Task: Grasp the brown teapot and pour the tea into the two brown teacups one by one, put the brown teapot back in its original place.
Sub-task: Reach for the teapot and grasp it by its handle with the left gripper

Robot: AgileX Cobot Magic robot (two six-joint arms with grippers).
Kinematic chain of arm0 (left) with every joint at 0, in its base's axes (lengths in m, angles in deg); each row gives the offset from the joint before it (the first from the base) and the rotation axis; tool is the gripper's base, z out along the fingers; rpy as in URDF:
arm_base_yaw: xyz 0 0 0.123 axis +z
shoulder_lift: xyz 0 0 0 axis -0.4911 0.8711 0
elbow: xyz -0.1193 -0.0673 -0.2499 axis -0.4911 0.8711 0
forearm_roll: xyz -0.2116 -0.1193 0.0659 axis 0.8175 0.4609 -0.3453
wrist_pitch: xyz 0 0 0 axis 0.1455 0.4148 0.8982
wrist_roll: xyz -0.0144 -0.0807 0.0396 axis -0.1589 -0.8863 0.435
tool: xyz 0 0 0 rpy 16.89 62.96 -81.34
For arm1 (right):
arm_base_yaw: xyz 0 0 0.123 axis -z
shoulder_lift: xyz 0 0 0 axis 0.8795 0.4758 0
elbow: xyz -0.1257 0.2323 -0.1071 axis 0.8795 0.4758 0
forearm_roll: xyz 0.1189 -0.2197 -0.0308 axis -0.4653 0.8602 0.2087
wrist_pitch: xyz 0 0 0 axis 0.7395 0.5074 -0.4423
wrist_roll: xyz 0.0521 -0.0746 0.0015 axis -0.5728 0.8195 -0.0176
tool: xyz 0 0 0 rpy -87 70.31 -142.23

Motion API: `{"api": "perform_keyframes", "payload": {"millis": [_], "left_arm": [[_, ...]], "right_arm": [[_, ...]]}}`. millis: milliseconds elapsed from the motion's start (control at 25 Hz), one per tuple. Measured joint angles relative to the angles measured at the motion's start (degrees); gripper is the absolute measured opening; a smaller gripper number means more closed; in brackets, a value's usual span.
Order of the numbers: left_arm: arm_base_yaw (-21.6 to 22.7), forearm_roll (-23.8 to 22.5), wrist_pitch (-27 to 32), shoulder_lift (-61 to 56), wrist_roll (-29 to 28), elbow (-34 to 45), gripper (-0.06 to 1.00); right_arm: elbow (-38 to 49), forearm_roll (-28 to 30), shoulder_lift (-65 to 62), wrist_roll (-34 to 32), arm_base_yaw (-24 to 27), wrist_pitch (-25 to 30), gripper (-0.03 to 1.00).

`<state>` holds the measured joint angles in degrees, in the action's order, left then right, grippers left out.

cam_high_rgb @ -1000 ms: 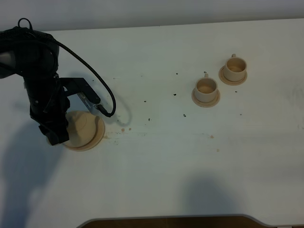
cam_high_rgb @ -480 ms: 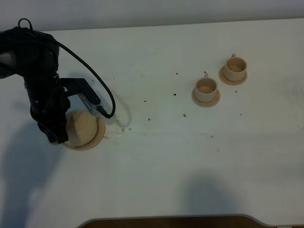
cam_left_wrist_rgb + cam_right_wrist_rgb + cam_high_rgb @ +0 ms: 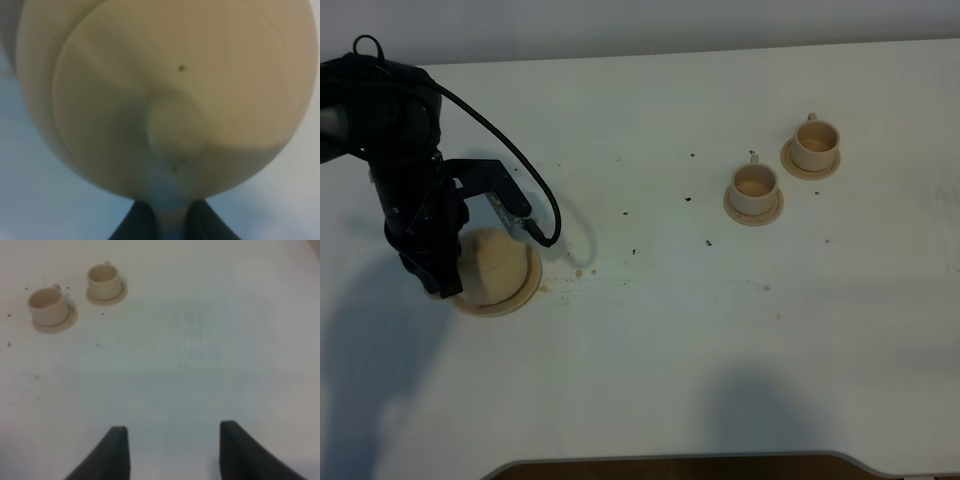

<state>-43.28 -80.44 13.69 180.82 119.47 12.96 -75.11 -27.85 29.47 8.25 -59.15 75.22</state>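
Observation:
The brown teapot (image 3: pixel 495 262) sits on its wide tan saucer (image 3: pixel 523 291) at the left of the table, half covered by my left arm (image 3: pixel 415 200). In the left wrist view the teapot (image 3: pixel 165 90) fills the frame, lid knob in the middle. My left gripper (image 3: pixel 170 222) is shut on the pale handle between its dark fingertips. The two brown teacups (image 3: pixel 753 183) (image 3: pixel 814 141) stand on small saucers at the right. The right wrist view also shows both teacups (image 3: pixel 47 305) (image 3: pixel 103 277), far beyond my open, empty right gripper (image 3: pixel 172 450).
Dark crumbs and small brownish stains (image 3: pixel 582 271) dot the white table (image 3: pixel 650 350) between teapot and cups. A black cable (image 3: pixel 535 195) loops off the left arm beside the teapot. The table's front edge has a curved cut-out (image 3: pixel 680 465).
My left gripper's jaws have come together on the teapot's handle. The left arm has shifted only slightly, and the cups have not moved.

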Motion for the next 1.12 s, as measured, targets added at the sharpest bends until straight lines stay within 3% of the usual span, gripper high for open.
{"api": "perform_keyframes", "payload": {"millis": [960,1120], "left_arm": [[0.0,0.43,-0.34,-0.93,0.05,0.0,0.12],[0.0,0.45,-0.52,-0.93,0.05,0.0,0.16]], "right_arm": [[0.0,0.0,0.0,0.0,0.0,0.0,0.44],[0.0,0.0,0.0,0.0,0.0,0.0,0.44]]}}
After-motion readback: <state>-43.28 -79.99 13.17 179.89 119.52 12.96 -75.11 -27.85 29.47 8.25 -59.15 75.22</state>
